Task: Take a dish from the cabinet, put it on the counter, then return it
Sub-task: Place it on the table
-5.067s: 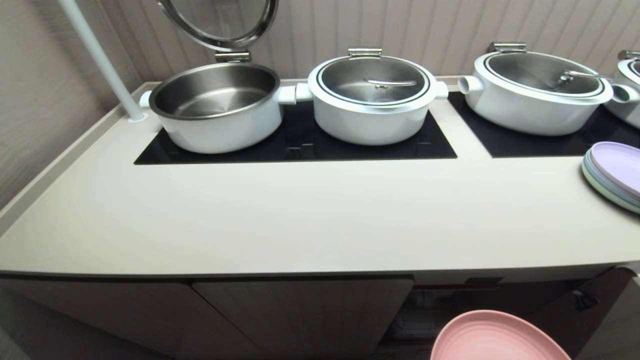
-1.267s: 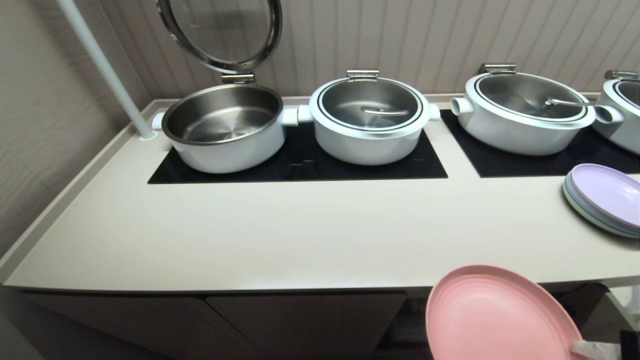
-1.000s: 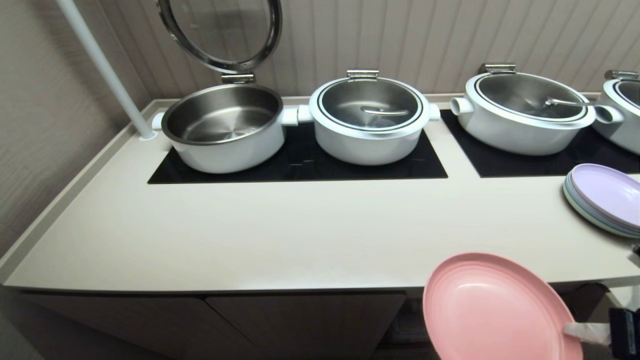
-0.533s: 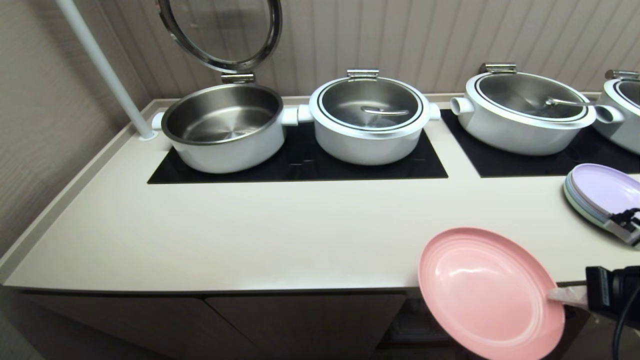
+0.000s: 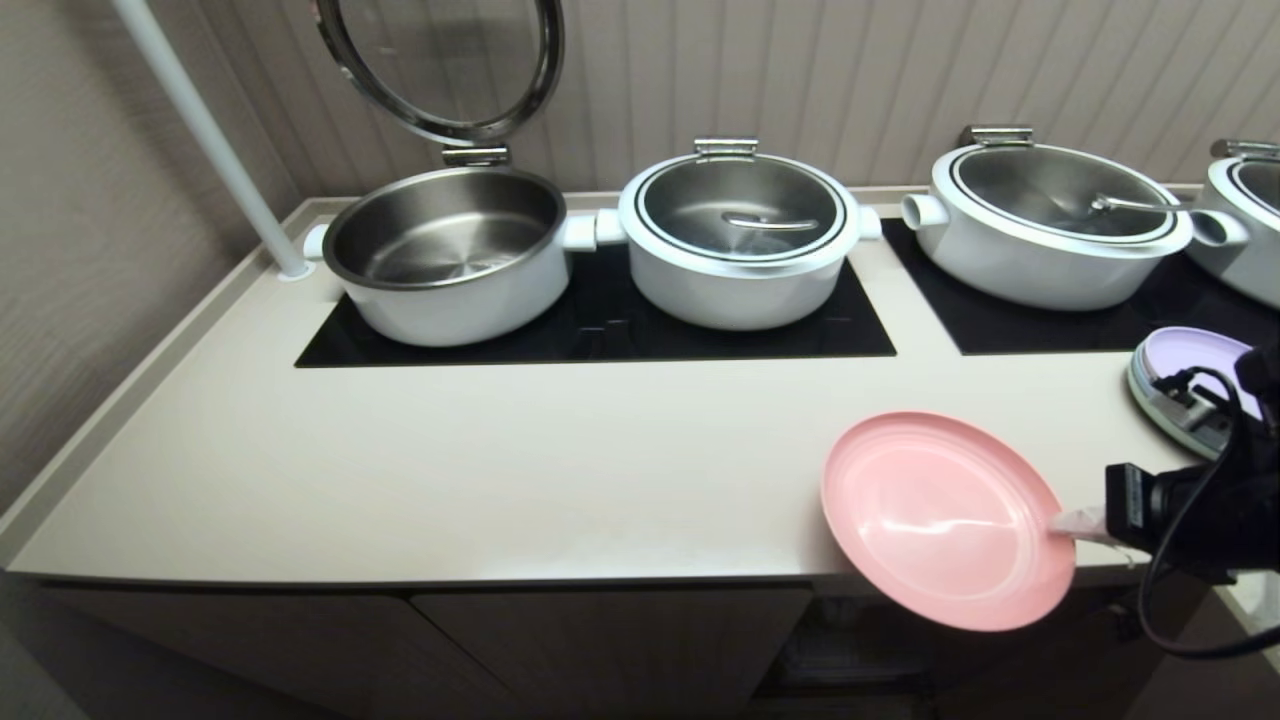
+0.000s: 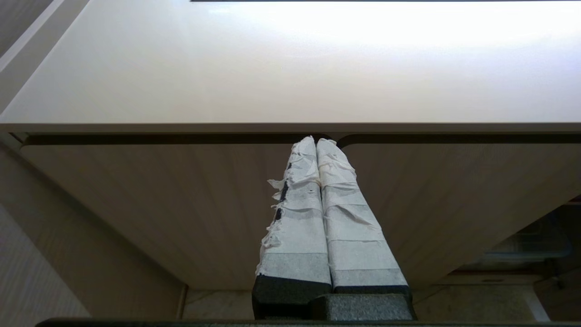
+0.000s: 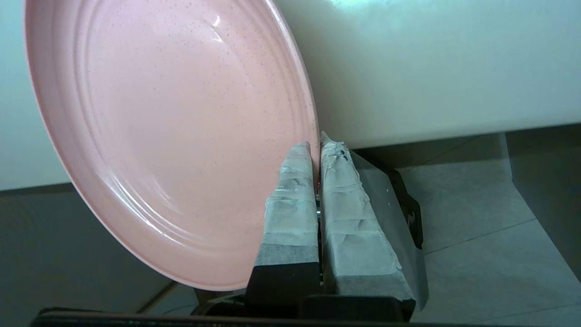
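Observation:
The pink dish [image 5: 945, 518] hangs tilted over the front right edge of the cream counter [image 5: 560, 470], partly past it. My right gripper [image 5: 1072, 524] is shut on the dish's right rim; its taped fingers [image 7: 295, 181] pinch the dish [image 7: 172, 136]. Below the counter is the cabinet [image 5: 600, 640], with closed doors at left and a dark open bay under the dish. My left gripper [image 6: 316, 144] is shut and empty, parked low in front of the cabinet doors [image 6: 181, 195], out of the head view.
Four white steel-lined pots [image 5: 445, 255] [image 5: 740, 235] [image 5: 1050, 225] stand on black cooktop panels [image 5: 600, 330] at the back, the left one with its lid raised. A stack of lilac and pale green plates [image 5: 1185, 385] sits at the right, behind my right arm. A white pole [image 5: 210, 140] rises at back left.
My right arm has moved the dish forward, from in front of the counter's edge to over the counter's front right. The arm now covers part of the plate stack.

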Tool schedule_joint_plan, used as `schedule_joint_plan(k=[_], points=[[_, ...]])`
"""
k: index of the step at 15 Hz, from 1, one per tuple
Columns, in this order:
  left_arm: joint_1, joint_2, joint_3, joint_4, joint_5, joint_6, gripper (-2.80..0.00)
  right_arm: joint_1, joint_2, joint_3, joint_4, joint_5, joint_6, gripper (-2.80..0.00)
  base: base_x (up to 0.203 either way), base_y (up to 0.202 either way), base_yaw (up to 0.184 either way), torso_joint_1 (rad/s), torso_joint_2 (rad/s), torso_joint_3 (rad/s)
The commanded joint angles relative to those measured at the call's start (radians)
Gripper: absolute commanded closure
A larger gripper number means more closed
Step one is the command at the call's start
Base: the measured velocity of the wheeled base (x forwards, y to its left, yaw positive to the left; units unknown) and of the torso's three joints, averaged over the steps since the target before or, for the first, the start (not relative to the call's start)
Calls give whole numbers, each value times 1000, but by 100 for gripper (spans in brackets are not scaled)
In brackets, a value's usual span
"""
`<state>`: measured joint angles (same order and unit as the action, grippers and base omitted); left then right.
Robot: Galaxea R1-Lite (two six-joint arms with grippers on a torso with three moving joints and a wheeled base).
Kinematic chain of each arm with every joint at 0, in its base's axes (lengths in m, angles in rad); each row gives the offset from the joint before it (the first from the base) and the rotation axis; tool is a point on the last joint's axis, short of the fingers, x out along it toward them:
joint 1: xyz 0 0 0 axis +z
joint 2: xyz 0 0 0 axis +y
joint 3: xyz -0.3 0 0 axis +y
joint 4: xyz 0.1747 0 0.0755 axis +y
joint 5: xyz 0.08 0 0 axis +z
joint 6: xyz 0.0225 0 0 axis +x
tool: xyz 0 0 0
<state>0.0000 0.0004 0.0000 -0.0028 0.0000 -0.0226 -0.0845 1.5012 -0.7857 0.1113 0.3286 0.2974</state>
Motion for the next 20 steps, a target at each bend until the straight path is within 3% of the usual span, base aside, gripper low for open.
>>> schedule_joint_plan(k=[1, 8, 20], points=[[0, 0, 0, 0, 0, 0, 0, 0, 83, -27, -22, -5, 19, 0, 0, 0, 0, 0, 0, 0], [0, 0, 0, 0, 0, 0, 0, 0, 191, -171, -16, -12, 77, 0, 0, 0, 0, 0, 0, 0], [0, 0, 0, 0, 0, 0, 0, 2, 282, -237, -25, -66, 134, 0, 0, 0, 0, 0, 0, 0]])
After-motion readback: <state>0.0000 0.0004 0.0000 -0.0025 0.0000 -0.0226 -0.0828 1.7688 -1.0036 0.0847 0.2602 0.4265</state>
